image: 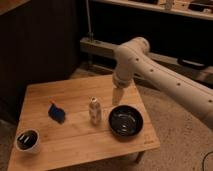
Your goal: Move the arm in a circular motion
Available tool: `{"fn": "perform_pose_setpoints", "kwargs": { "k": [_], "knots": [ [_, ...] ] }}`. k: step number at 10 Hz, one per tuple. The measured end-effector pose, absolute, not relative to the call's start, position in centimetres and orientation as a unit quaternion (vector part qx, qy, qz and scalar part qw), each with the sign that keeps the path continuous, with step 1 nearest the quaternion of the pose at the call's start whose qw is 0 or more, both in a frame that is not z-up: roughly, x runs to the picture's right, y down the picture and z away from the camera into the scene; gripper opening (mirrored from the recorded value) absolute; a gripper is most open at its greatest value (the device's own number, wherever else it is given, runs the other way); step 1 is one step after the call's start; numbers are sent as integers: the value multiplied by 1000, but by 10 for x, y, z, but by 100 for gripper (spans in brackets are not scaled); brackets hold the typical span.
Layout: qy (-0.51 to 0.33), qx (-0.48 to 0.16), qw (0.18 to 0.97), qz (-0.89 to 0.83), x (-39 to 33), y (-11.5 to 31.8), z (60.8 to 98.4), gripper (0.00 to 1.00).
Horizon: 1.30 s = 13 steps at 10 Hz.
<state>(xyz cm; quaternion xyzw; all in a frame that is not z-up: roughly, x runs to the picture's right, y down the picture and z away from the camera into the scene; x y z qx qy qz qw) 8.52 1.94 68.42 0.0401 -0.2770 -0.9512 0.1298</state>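
The thick cream-white arm (165, 75) with small dark dots reaches in from the right, bends at a rounded elbow (134, 50) and points down. Its narrow pale end piece, the gripper (118, 96), hangs over the right part of the wooden table (75, 140), well above the black bowl (125, 122) and to the right of the small bottle (94, 110). It holds nothing that I can see.
A blue object (56, 113) lies left of the bottle. A white cup (27, 141) with dark contents stands at the front left corner. Dark cabinets and a shelf stand behind the table. Speckled floor lies to the right.
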Motion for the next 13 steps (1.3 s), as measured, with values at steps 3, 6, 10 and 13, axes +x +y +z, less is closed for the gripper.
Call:
{"fn": "perform_pose_setpoints", "kwargs": {
  "k": [3,6,10,13],
  "knots": [
    [-275,16,151,-949,126,59,631,80],
    [-279,33,143,-949,105,104,581,80],
    [-277,90,85,-953,24,128,543,80],
    [-285,138,43,-948,-37,126,538,80]
  ]
}}
